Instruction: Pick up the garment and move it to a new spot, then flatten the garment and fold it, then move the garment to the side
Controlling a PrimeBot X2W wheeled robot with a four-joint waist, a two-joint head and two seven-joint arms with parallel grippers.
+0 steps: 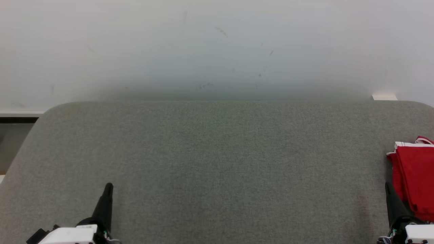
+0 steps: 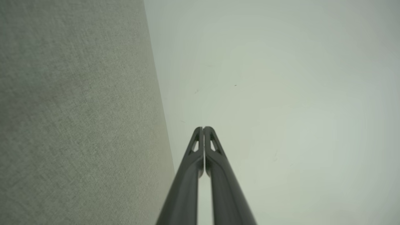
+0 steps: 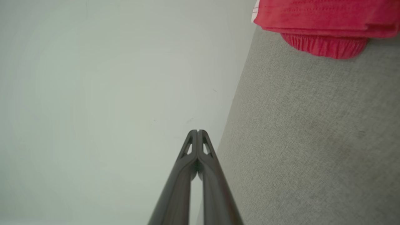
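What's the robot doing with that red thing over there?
Nothing is being handled right now. A red cloth garment with white trim lies folded at the right edge of the grey fabric-covered table. The robot's left gripper and right gripper sit at the front corners, dark fingers shut on nothing. The right gripper is just beside the garment, not gripping it. The folding looks done, with the garment set to the side.
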